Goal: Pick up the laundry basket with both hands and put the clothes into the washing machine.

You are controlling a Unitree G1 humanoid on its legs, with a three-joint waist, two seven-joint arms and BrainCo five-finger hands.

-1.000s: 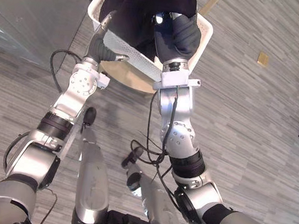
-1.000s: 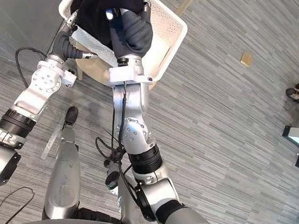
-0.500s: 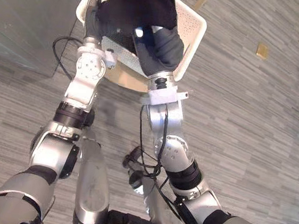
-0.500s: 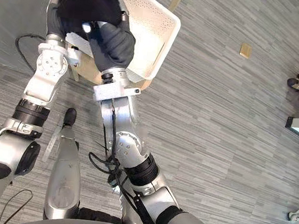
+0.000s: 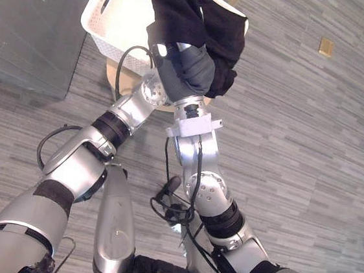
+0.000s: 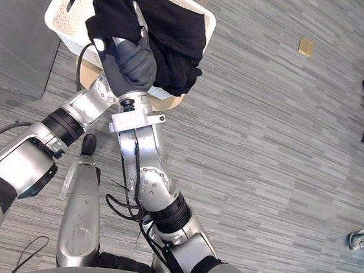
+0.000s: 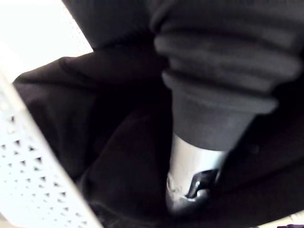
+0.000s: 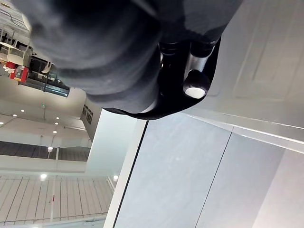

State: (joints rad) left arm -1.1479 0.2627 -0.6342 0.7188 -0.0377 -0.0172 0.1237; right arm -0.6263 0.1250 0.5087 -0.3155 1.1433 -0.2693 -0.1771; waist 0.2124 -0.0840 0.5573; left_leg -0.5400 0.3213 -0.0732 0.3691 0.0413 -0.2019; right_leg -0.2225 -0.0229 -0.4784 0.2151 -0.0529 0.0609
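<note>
Gripping the black clothes (image 5: pixel 182 6), right hand (image 5: pixel 186 68) holds them raised over the white laundry basket (image 5: pixel 110 11). Cloth drapes across the basket's rim. Left hand (image 7: pixel 187 166) sunk in cloth; grip unreadable. Wooden stool (image 6: pixel 165 101) under the basket.

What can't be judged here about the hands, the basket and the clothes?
- Left hand: most of its fingers are hidden by the black clothes in the left wrist view, and by the right hand in the eye views.
- Laundry basket: the far rim is cut off by the eye views' top edge.
</note>
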